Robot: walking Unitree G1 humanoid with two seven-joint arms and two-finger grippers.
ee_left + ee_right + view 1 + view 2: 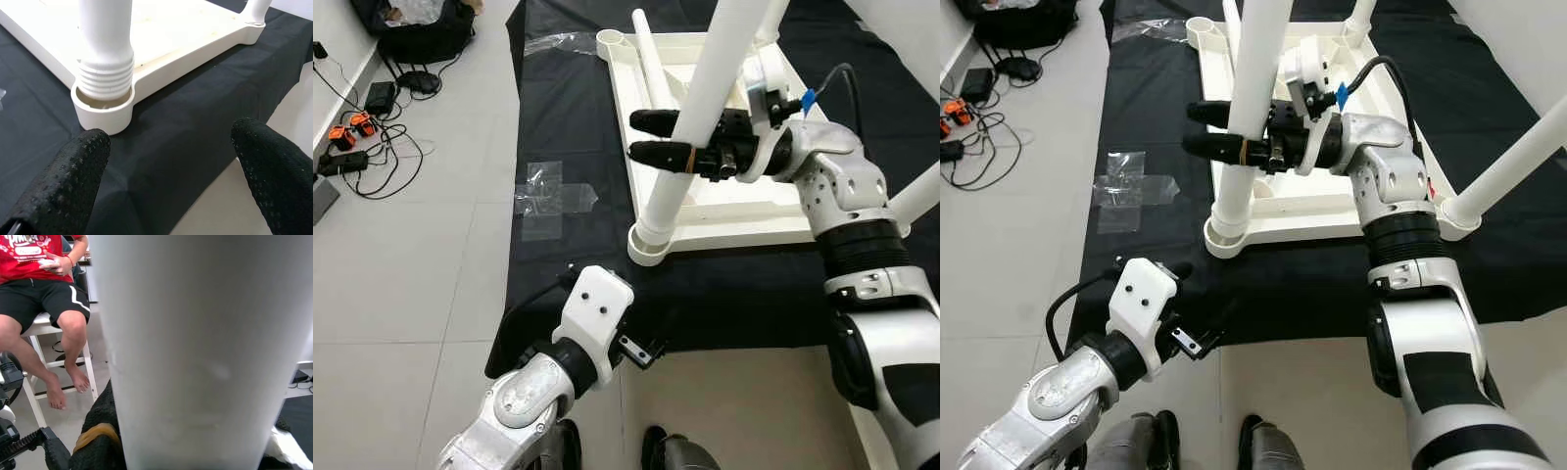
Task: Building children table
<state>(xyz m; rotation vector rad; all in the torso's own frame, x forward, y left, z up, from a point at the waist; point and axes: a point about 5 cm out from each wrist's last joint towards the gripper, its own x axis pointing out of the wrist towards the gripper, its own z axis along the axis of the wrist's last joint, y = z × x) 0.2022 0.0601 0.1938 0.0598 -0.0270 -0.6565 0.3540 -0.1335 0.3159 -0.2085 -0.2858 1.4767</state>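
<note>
Indoor room with tiled floor, used as an assembly area.

Pale grey floor tiles (421, 264) with visible grout lines. Black cloth (744, 294) spread over a raised table from 12 to 3 o'clock; white plastic table top (744, 211) lying upside down on it. Tangle of black cables (386, 157), a power strip (342, 162) and a black adapter (380, 95) along the wall at 10 o'clock. Black bag (421, 34) at 11 o'clock. Clear plastic wrapping (553, 196) on the cloth edge. Seated barefoot person (44, 303) on a white stool (36, 333), right wrist view.
</note>
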